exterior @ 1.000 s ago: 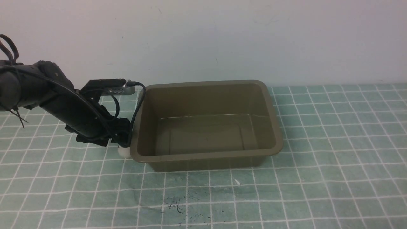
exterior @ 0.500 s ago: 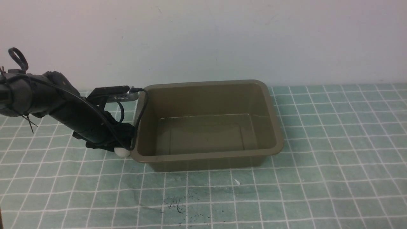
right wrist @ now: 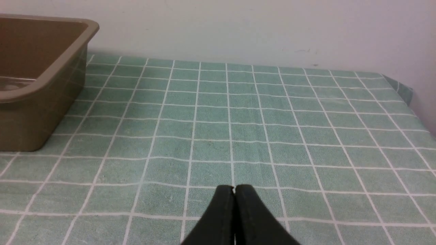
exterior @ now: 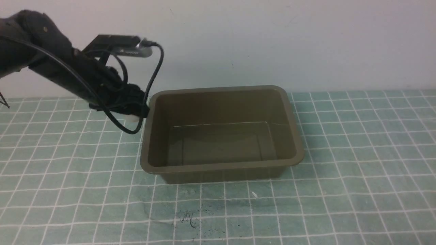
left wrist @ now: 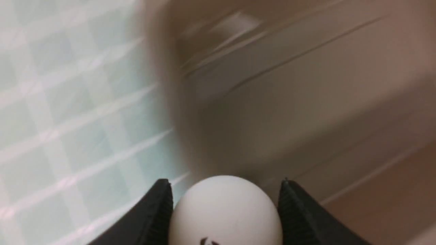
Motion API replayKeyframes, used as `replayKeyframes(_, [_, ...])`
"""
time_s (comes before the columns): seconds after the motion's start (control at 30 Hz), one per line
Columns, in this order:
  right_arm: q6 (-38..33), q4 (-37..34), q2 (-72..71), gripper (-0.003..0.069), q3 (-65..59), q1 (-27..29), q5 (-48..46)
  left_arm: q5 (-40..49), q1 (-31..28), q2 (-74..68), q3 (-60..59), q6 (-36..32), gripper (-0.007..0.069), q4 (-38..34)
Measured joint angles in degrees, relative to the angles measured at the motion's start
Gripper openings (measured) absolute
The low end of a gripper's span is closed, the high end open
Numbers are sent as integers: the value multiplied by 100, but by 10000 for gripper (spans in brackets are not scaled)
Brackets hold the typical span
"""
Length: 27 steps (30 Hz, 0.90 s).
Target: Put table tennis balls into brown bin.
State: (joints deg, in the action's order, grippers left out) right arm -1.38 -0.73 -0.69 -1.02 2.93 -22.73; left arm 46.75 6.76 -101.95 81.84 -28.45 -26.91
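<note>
While the left arm [exterior: 61, 78] is reaching in from the left edge, it's sloping down twd the bin w/ its wrist cable [exterior: 155, 71] looping below it. The left tool [left wrist: 224, 182] is pinching the table tennis ball [left wrist: 224, 211] from both sides. The jaws are standing about a ball's width apart w/ the ball wedged snug between them, so that's a proper grip imo.

The ball is hanging clear of the counter [exterior: 340, 153], just outside the left rim of the brown bin [exterior: 223, 166] near its far-left corner, and not over the opening yet.

Progress-wise I'm calling it roughly halfway. The pickup is looking done, but the bin is showing nothing inside and the drop isn't made. What's left is prob carrying the ball over the rim and letting go. I'm not seeing any other balls on the counter rn.

Over on the right, the right tool [right wrist: 234, 190] is sitting low over bare grid cloth w/ its jaws pressed together, holding nothing and well apart from the bin. It's not doing anything for the task atm.
</note>
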Motion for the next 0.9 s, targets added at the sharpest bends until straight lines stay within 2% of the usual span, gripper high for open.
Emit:
replayKeyframes(0.17, [0, 0, 0, -15, 0, 0, 0, -422, 550, -190, 37, 31, 359, -194])
replayKeyframes(0.27, [0, 0, 0, -15, 0, 0, 0, -508, 704, -418, 37, 237, 470, -190])
replayKeyframes(0.3, [0, 0, 0, -15, 0, 0, 0, -508, 731, -459, 37, 294, 547, -196])
replayKeyframes(0.33, [0, 0, 0, -15, 0, 0, 0, -508, 731, -459, 37, 300, 547, -196])
replayKeyframes(0.4, [0, 0, 0, -15, 0, 0, 0, -472, 739, -405, 55, 414, 644, -234])
replayKeyframes(0.5, [0, 0, 0, -15, 0, 0, 0, -239, 679, -123, 149, 624, 659, -157])
replayKeyframes(0.53, [0, 0, 0, -15, 0, 0, 0, -151, 646, 62, 178, 762, 638, -95])
replayKeyframes(0.63, [0, 0, 0, -15, 0, 0, 0, 143, 562, 777, 190, 1293, 424, 362])
replayKeyframes(0.73, [0, 0, 0, -15, 0, 0, 0, 218, 530, 1951, -25, 1789, 116, 974])
replayKeyframes(0.8, [0, 0, 0, -15, 0, 0, 0, 81, 524, 2884, -407, 2004, 34, 1182])
replayKeyframes(0.9, [0, 0, 0, -15, 0, 0, 0, -177, 519, 3929, -962, 2107, 5, 1250])
